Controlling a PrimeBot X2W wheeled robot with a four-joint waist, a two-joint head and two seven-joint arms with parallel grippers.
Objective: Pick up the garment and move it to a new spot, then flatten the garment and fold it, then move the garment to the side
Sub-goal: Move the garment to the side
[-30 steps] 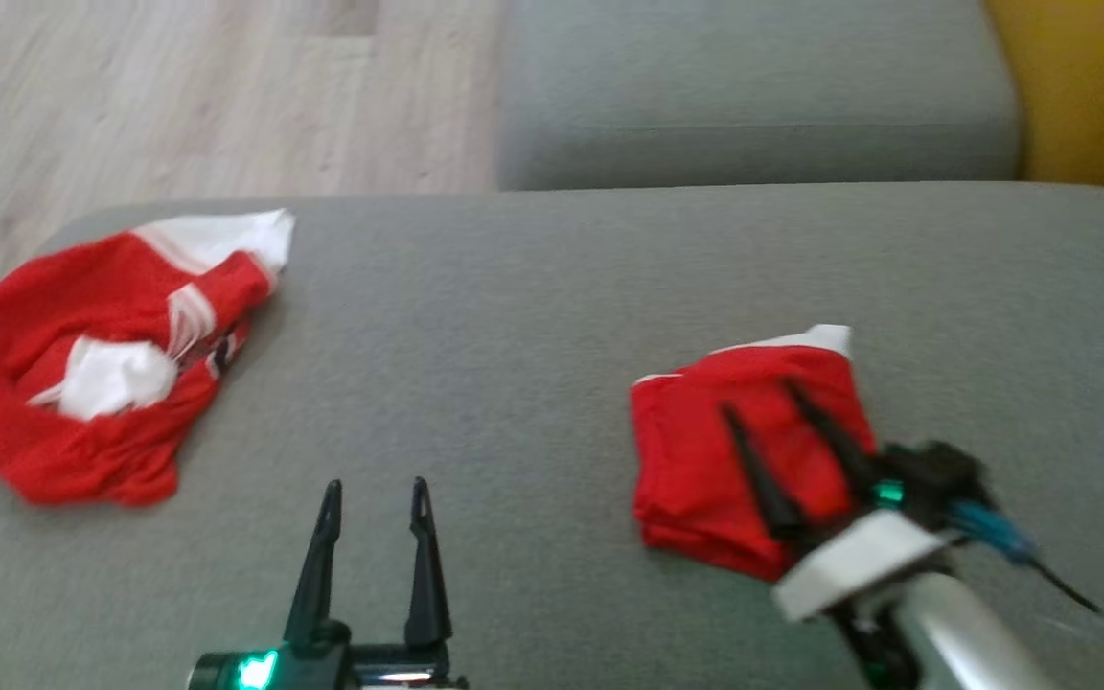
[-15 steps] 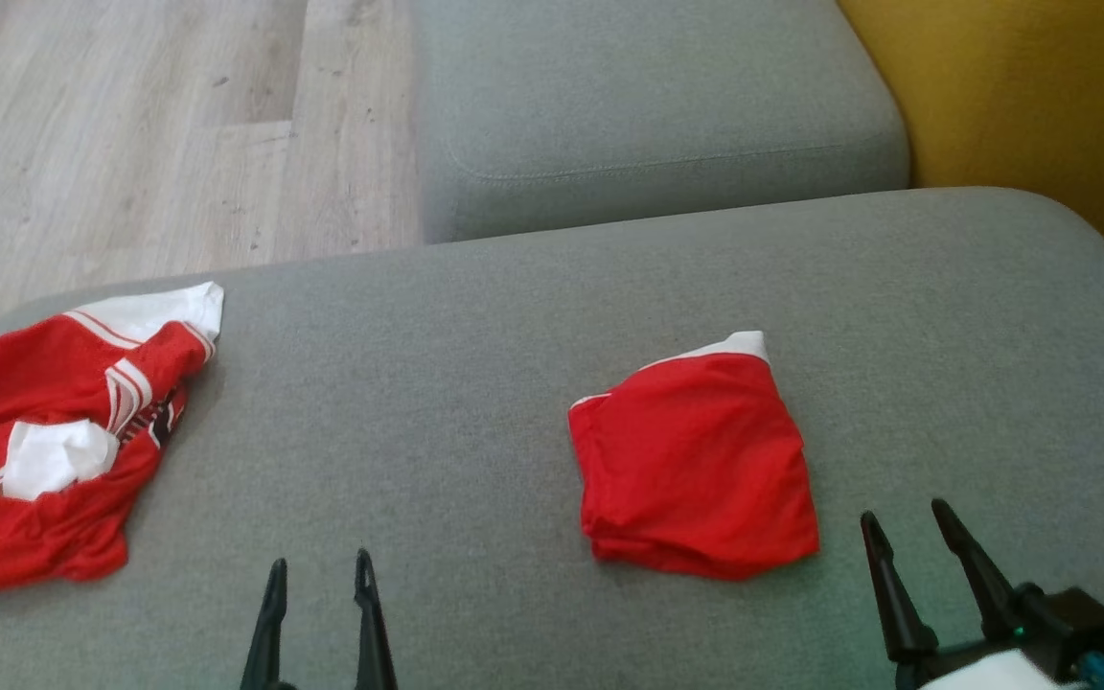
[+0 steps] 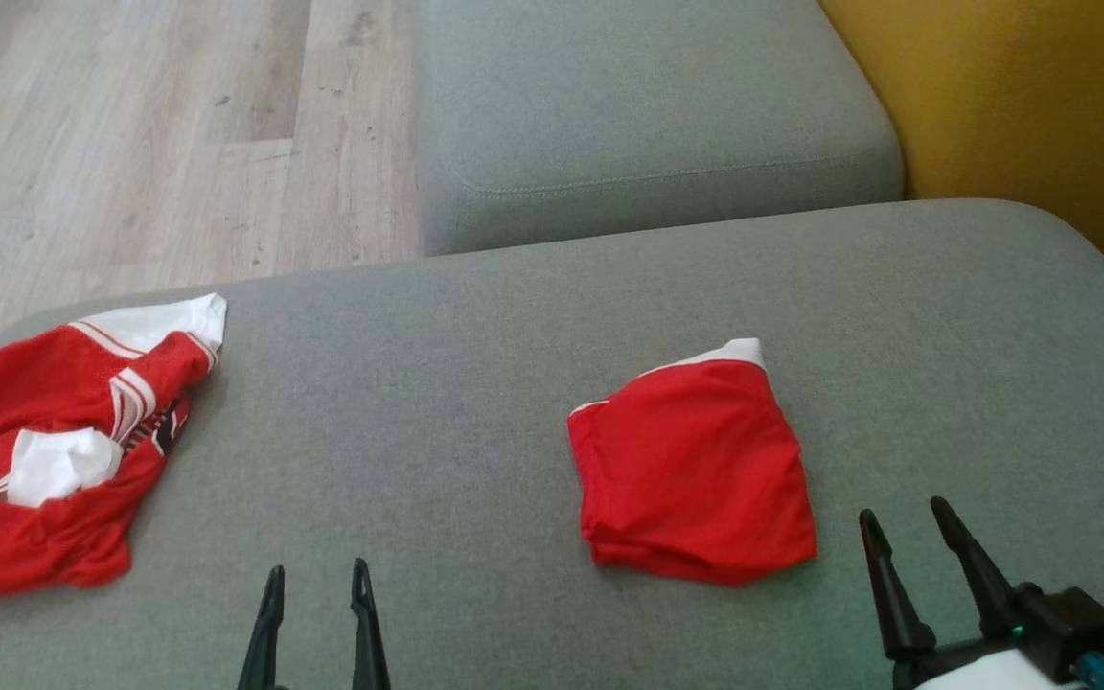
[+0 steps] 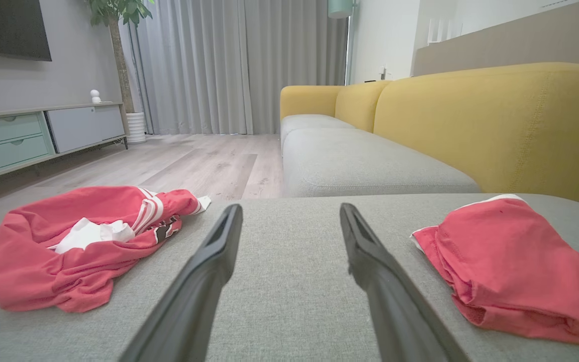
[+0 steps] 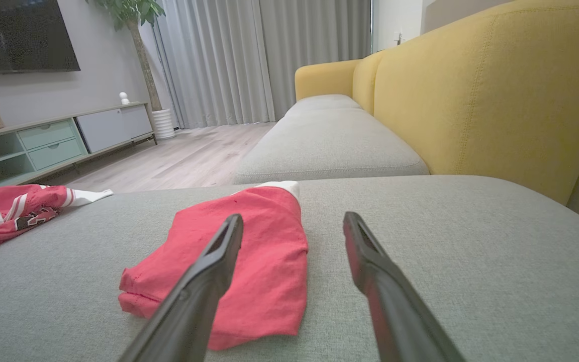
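Soft, even daylight, bright and diffuse. In the wrist views it comes through the pale curtains [image 4: 209,65] at upper centre. Shadows are faint: a thin dark rim under the lower edge of the folded garment [image 3: 696,460]. The head view looks slightly grainy; the wrist views curve lines near their edges, and the near fingers [image 4: 194,301] at the bottom blur

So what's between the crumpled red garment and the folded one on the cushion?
Bare grey cushion lies between the crumpled garment and the folded garment, seen in the head view; the open left gripper points toward that gap.
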